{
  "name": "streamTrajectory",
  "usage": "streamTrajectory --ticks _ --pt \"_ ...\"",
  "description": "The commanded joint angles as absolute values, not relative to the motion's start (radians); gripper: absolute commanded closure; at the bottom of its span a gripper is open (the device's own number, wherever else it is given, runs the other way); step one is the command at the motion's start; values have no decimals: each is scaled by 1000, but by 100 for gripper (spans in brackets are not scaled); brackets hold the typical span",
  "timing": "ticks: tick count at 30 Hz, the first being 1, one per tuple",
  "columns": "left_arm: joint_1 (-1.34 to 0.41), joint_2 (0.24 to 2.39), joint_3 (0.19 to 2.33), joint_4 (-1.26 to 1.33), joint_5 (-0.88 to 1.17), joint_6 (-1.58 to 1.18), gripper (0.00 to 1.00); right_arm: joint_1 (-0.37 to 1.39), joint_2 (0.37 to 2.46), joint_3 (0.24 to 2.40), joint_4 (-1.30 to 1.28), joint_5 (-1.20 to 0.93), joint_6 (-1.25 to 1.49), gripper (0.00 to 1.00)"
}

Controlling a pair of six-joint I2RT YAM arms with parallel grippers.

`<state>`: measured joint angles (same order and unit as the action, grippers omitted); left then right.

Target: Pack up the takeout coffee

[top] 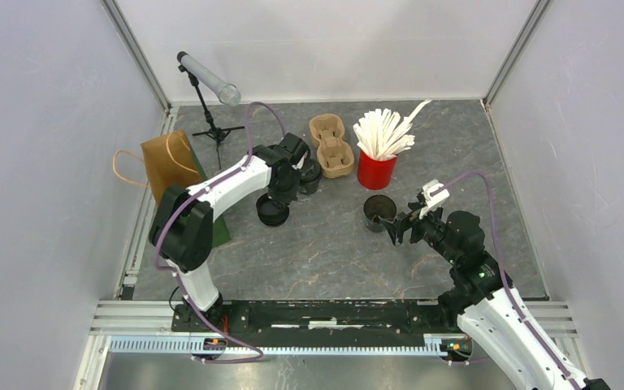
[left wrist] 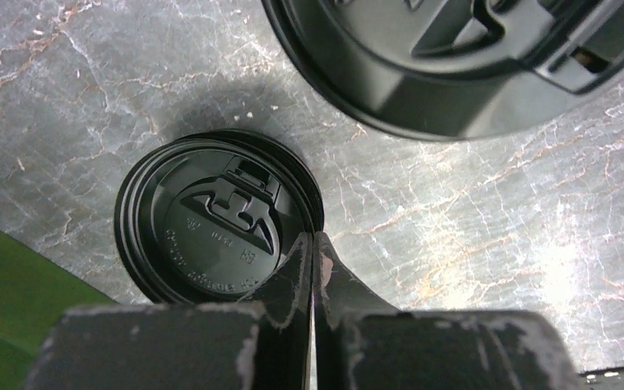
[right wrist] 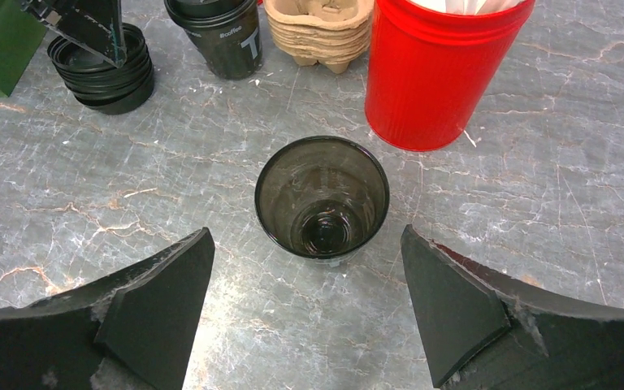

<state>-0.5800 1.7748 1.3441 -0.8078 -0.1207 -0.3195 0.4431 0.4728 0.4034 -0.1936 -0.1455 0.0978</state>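
Lidded black cup (right wrist: 227, 49) with a white "T"

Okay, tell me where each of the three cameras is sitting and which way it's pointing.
Top external: above and behind the arm bases, looking down on the table; left arm and right arm both show.
Left wrist: on the left arm, looking down at the lid stack; its shut jaws show at the bottom.
Right wrist: on the right arm, looking forward and down at the open cup; its open jaws fill the bottom corners.
Shared: both wrist views show the lid stack.
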Motion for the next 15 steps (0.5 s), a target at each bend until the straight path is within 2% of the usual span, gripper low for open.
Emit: streamTrajectory --ticks 1,11,15 --pt "-577 1675 1383 -846 -103 -374 98 446 477 398 -135 -139 99 8" --pt "-577 1635 1411 -877 -61 -381 98 446 516 394 -118 -118 119 7" --pt "-578 1588 1413 -876 -9 -392 98 446 540 382 -118 -27 146 7"
